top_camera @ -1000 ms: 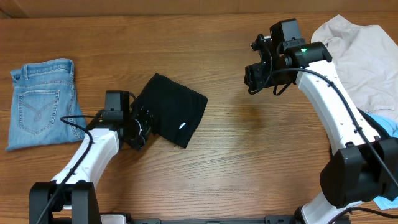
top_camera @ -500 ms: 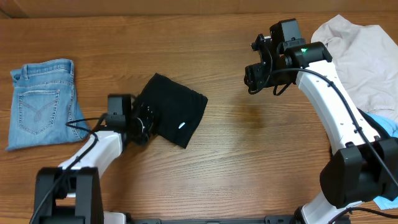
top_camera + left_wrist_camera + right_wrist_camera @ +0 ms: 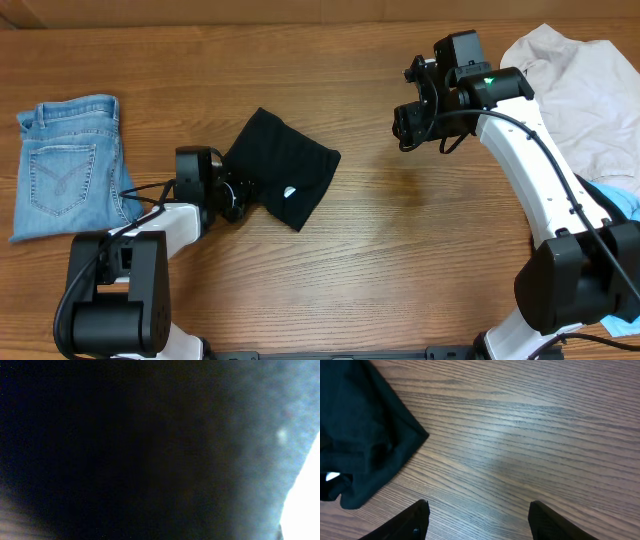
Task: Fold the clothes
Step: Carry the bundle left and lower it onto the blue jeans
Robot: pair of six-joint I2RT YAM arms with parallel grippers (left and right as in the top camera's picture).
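Now, one black top (image 3: 288, 168) nipped by left fingers (image 3: 238, 197), right fingers (image 3: 405, 126) apart, empty.

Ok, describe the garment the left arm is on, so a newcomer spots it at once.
On the wooden table, look left of centre, right of the folded blue jeans. The black top lies there as a tilted square, the only black piece, with a small white label near its lower edge.

The black top (image 3: 125, 450) blurs dark across the left wrist view; far right of it, the off-white shirt (image 3: 590, 90) is cropped overhead.
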